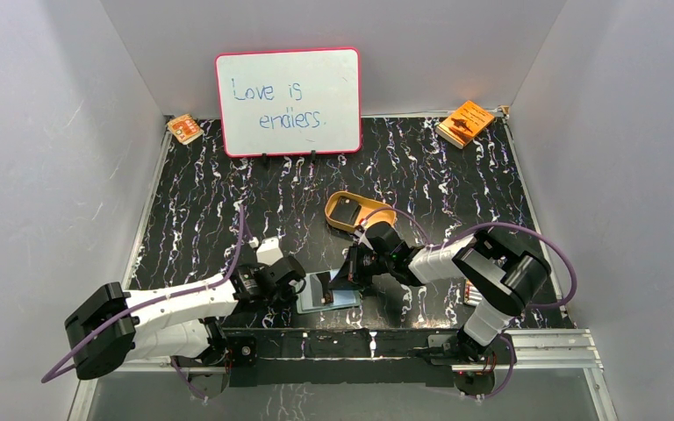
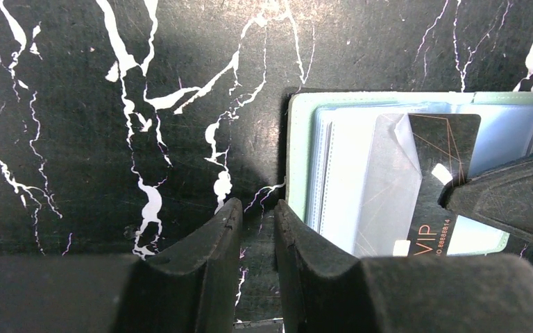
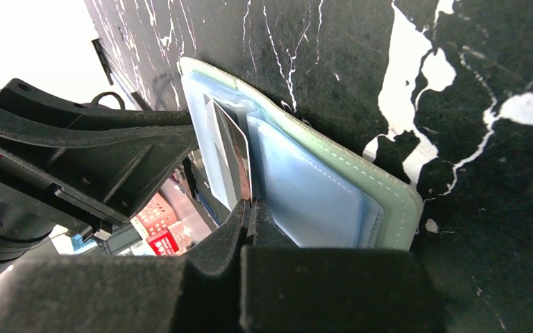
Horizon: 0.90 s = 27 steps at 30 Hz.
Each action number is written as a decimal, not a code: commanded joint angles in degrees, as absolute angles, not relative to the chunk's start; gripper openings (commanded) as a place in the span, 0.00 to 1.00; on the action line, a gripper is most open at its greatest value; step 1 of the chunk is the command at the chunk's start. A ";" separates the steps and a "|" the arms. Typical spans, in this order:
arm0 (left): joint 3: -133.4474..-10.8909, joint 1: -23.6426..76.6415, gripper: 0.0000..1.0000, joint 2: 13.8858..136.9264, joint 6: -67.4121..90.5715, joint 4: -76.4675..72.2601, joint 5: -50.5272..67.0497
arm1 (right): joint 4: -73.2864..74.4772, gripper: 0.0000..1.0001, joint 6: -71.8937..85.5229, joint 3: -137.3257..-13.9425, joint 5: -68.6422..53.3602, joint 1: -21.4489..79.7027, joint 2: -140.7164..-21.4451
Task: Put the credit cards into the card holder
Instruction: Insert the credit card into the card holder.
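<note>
Over open card holder (image 2: 297,139), right gripper (image 3: 251,207) clamps credit card (image 2: 444,149), seemingly part-slid into sleeve (image 2: 347,187); left gripper (image 2: 257,211) narrow, empty, beside holder edge.

Even overhead light, soft shadows, right wrist view's upper-left corner blown out

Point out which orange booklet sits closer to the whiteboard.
The smaller booklet in the back left corner: it lies just beside the left edge of the whiteboard, while the larger booklet at back right sits well clear of it.
</note>
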State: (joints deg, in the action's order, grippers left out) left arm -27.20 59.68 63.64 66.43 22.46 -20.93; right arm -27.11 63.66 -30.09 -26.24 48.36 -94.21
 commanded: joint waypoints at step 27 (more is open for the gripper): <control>-25.24 59.60 0.21 68.20 65.78 22.51 -16.34 | -26.72 0.00 59.94 -35.33 -31.82 50.72 -98.57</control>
